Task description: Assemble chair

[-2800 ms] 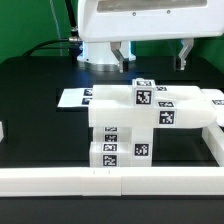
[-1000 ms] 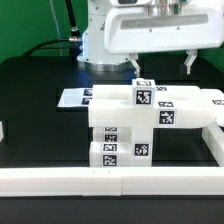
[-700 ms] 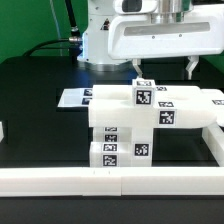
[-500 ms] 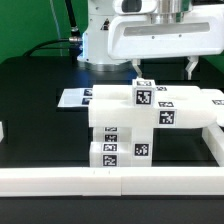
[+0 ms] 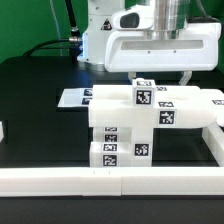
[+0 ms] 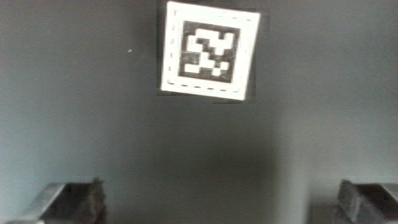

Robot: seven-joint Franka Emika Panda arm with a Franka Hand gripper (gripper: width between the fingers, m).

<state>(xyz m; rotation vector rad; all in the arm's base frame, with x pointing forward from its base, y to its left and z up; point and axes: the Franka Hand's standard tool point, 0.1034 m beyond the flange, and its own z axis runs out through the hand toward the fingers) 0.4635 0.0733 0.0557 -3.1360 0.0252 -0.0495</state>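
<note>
The chair pieces [image 5: 140, 118] are matte white tagged blocks stacked together at the table's middle, near the front rail. My gripper [image 5: 160, 74] hangs low just behind their top edge, its white hand filling the upper part of the exterior view. Both fingertips show there. In the wrist view the gripper [image 6: 221, 200] is open wide and empty, with one finger [image 6: 71, 200] at each lower corner. Between and beyond them lies a dark blurred surface with a white tagged patch [image 6: 214, 50]. I cannot tell which piece that patch belongs to.
The marker board [image 5: 75, 98] lies flat on the black table at the exterior view's left of the chair pieces. A long plain white border rail [image 5: 90, 182] runs along the front and turns up the exterior view's right side [image 5: 214, 140]. The robot base [image 5: 100, 40] stands behind.
The gripper has shifted toward the exterior view's right and come down, so its fingers now sit low behind the chair pieces. The chair pieces have not moved.
</note>
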